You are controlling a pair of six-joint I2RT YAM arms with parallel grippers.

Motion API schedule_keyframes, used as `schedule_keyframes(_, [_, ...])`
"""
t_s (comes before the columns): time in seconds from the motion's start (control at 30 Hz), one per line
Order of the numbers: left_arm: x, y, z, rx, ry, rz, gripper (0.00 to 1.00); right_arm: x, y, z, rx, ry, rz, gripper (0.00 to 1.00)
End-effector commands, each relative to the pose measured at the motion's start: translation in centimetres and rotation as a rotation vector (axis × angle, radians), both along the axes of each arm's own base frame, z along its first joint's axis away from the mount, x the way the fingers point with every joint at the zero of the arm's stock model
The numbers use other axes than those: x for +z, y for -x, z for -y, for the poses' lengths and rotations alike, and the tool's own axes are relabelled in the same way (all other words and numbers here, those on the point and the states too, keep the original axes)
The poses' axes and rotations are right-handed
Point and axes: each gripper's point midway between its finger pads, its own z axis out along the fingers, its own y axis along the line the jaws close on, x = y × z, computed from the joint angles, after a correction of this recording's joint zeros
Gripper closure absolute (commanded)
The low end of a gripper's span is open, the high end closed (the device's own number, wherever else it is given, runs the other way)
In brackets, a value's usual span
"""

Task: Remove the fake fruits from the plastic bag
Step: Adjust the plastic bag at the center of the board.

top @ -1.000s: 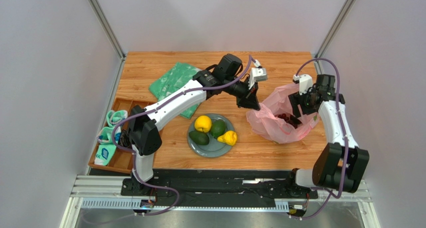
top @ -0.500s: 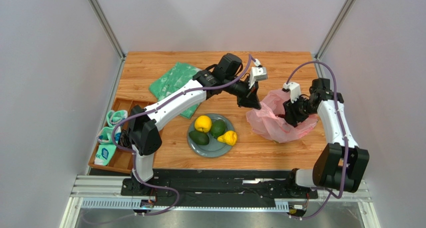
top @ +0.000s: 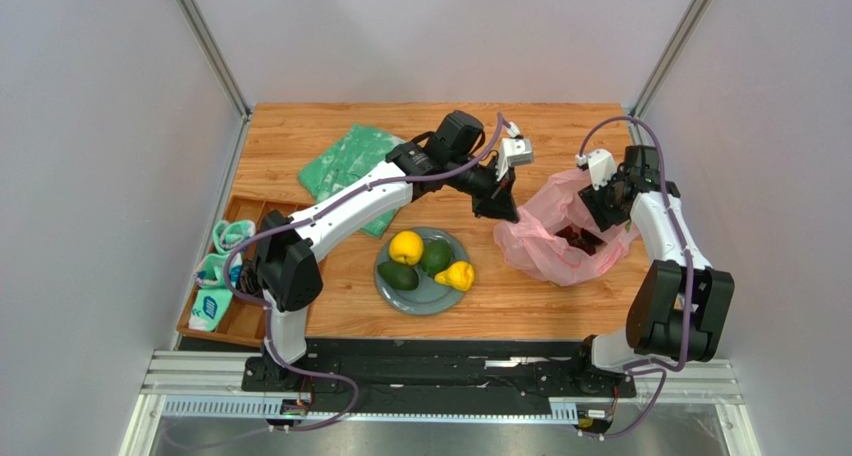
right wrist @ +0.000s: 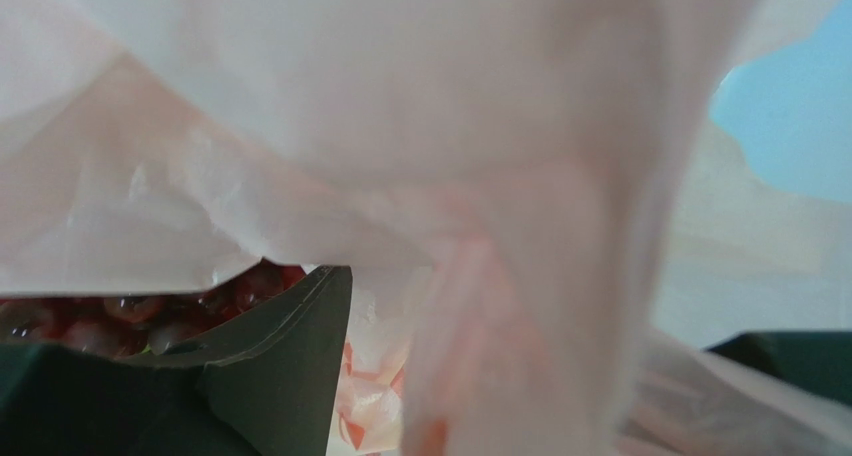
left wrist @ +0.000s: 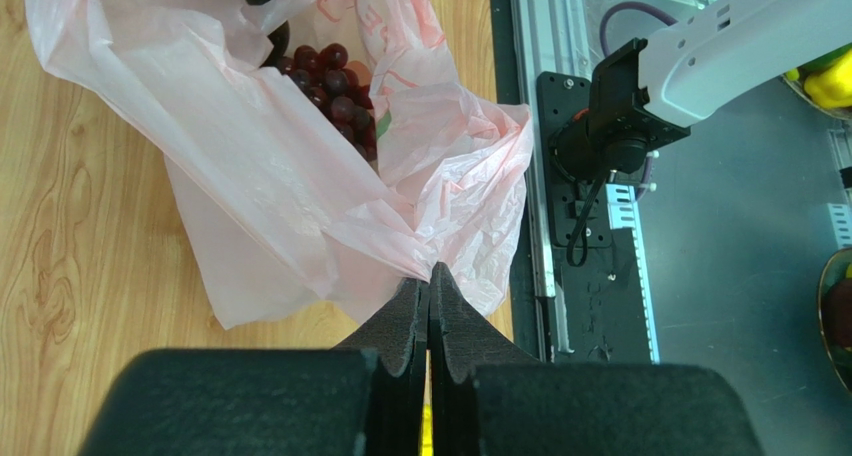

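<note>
left gripper (left wrist: 430, 276): clamped flat on a pinch of the plastic bag (left wrist: 270, 156) at its left edge, fingertips pressed together with only film between them
right gripper (top: 592, 228): down inside the bag mouth; wrist view shows two dark fingers (right wrist: 280, 356) spread apart with film draped across the gap, nothing gripped
plastic bag: thin translucent pink, crumpled, peach print showing through; lies on the table (top: 300, 126) right of the plate (top: 425, 304), apart from it, mouth turned up
grape bunch (left wrist: 335, 86): dark purple-red, inside the bag, directly under the right gripper, just behind one finger in the wrist view
plate: grey, holds the citrus (top: 406, 247), two avocados (top: 398, 275) and the yellow lumpy fruit (top: 457, 275), all bunched close together
left arm: stretched long from its base across the table, wrist pitched down at the bag's left edge
right arm: forearm reaching away from its base, wrist bent down into the bag
green bag (top: 345, 161): flat at far left, partly under the left arm
</note>
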Motion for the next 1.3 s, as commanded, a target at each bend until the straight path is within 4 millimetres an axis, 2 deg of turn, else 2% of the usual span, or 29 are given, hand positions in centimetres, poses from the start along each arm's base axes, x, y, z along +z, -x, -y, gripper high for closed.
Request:
schedule_keyframes(0.0, [2.7, 0.6, -0.1, -0.025, 0.067, 0.044, 1.0, 3.3, -0.7, -0.3, 0.003, -0.014, 0.115, 0.43])
schedule_keyframes(0.03, [2.8, 0.6, 0.0, -0.029, 0.07, 0.042, 1.0, 3.4, 0.0, -1.2, 0.026, -0.054, 0.091, 0.45])
schedule_keyframes(0.1, [2.9, 0.5, 0.1, -0.029, 0.073, 0.041, 1.0, 4.9, 0.4, -3.5, 0.092, -0.138, 0.119, 0.47])
schedule_keyframes(0.13, [3.0, 0.5, 0.2, -0.029, 0.077, 0.038, 1.0, 4.7, 1.6, -4.5, 0.134, -0.172, 0.08, 0.49])
schedule_keyframes(0.17, [3.0, 0.5, 0.3, -0.029, 0.076, 0.036, 1.0, 5.0, 2.4, -6.5, 0.208, -0.253, 0.072, 0.5])
schedule_keyframes(0.2, [3.0, 0.5, 0.3, -0.03, 0.078, 0.032, 1.0, 4.9, 3.1, -7.3, 0.246, -0.279, 0.052, 0.52])
schedule_keyframes(0.3, [3.0, 0.4, 0.4, -0.029, 0.081, 0.029, 1.0, 3.0, 5.0, -9.0, 0.293, -0.317, -0.035, 0.58])
schedule_keyframes(0.37, [2.9, 0.5, 0.4, -0.029, 0.079, 0.028, 1.0, 2.1, 5.1, -9.4, 0.309, -0.313, -0.054, 0.6])
schedule_keyframes(0.5, [2.8, 0.6, 0.2, -0.027, 0.074, 0.03, 1.0, 0.6, 3.5, -9.3, 0.292, -0.31, -0.056, 0.62])
schedule_keyframes(0.6, [2.6, 0.5, 0.2, -0.024, 0.07, 0.029, 1.0, -0.4, 1.5, -9.2, 0.257, -0.333, -0.079, 0.64])
schedule_keyframes(0.63, [2.6, 0.5, 0.2, -0.026, 0.07, 0.028, 1.0, -1.7, 0.9, -9.0, 0.241, -0.338, -0.11, 0.64])
schedule_keyframes(0.67, [2.6, 0.5, 0.2, -0.024, 0.068, 0.027, 1.0, -1.4, -0.2, -8.7, 0.217, -0.335, -0.101, 0.65])
schedule_keyframes(0.77, [2.4, 0.5, 0.1, -0.025, 0.063, 0.028, 1.0, -2.3, -2.4, -7.8, 0.17, -0.313, -0.112, 0.66])
schedule_keyframes(0.87, [2.3, 0.5, 0.1, -0.022, 0.058, 0.032, 1.0, -2.2, -4.1, -6.9, 0.14, -0.272, -0.055, 0.57])
schedule_keyframes(0.9, [2.3, 0.4, 0.0, -0.021, 0.056, 0.033, 1.0, -1.9, -5.0, -6.7, 0.137, -0.258, -0.017, 0.5])
schedule_keyframes(1.0, [2.1, 0.4, 0.0, -0.019, 0.05, 0.032, 1.0, -2.3, -5.9, -5.4, 0.104, -0.191, 0.022, 0.37])
schedule_keyframes(1.13, [2.1, 0.4, 0.1, -0.02, 0.052, 0.031, 1.0, -3.5, -6.2, -2.7, 0.039, -0.062, 0.012, 0.3])
schedule_keyframes(1.27, [1.9, 0.3, 0.2, -0.022, 0.049, 0.025, 1.0, -4.1, -5.5, -1.6, 0.023, -0.004, -0.013, 0.28])
